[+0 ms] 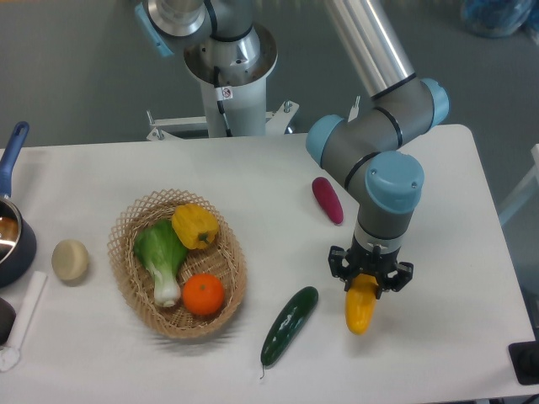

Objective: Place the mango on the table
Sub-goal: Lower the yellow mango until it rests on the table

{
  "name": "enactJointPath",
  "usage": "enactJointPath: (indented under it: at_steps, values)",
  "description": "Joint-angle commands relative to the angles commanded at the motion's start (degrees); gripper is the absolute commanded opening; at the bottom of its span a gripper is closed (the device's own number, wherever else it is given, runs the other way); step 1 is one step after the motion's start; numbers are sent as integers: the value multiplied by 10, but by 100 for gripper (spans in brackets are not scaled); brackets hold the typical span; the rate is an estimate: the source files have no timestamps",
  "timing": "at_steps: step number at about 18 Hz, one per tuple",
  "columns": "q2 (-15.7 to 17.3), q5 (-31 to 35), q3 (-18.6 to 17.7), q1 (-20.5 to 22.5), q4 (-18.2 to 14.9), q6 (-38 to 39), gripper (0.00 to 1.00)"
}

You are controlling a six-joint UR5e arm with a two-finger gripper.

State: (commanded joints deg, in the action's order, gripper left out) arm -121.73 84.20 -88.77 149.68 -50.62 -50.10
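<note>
Far left: pot (12, 231) at the tabletop (438, 168) edge, a pale round item (70, 259) beside it. Basket (135, 286) holds pepper (194, 225), greens (161, 252), orange (203, 294). Cucumber (289, 325) lies on the tabletop right of the basket; purple vegetable (327, 199) lies further back. Hand (370, 279) is closed on the upper end of the mango (360, 305), which hangs nearly vertical, tip pointing down, right of the cucumber and apart from it. Cannot tell whether the tip touches the tabletop. Risks, as judged: if released while upright, the mango would topple and may roll toward the cucumber or the front edge; if pressed down further, the smooth fruit may slip or bruise between the fingers.
</note>
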Motion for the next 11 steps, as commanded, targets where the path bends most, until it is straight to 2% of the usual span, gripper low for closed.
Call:
enactJointPath:
  at_steps: [3, 6, 10, 11]
  values:
    - [0, 0, 0, 0, 0, 0, 35]
    - [-1, -1, 0, 1, 1, -1, 42]
    - [-2, -1, 1, 1, 1, -5, 58]
    - [-3, -1, 2, 2, 1, -6, 59]
